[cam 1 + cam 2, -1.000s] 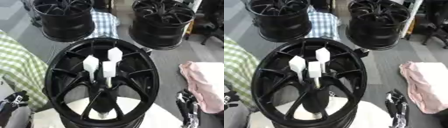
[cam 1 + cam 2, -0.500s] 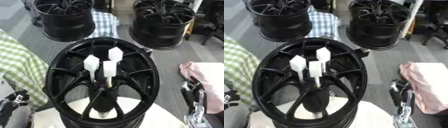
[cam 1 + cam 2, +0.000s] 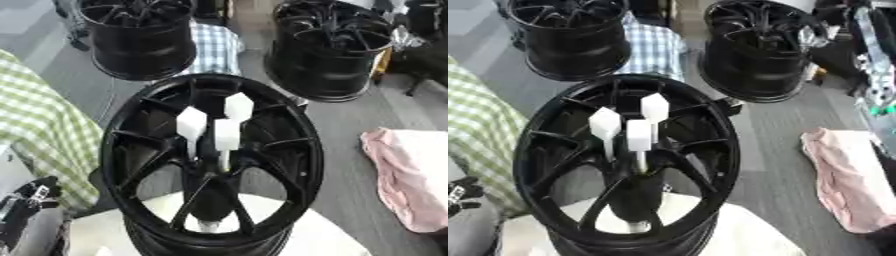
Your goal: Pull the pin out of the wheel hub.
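Three white-headed pins [image 3: 215, 134] stand in the hub [image 3: 210, 170], untouched. The left hand [image 3: 26, 200] rests near-left, fingers unclear; the right arm [image 3: 874, 60] passes far-right, its hand's state hidden. Next: reach for a pin.

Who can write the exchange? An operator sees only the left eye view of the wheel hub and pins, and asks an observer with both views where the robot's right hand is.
Operator: I see the left hand low at the left edge, but only a little of the right hand. Where is it?
Observer: The right eye view shows the right hand along the right edge, high up beside the far right wheel.
Operator: Is it touching the white-topped pins?
Observer: No. It is well apart from them and from the wheel hub, and in the picture it sits above the pink cloth.
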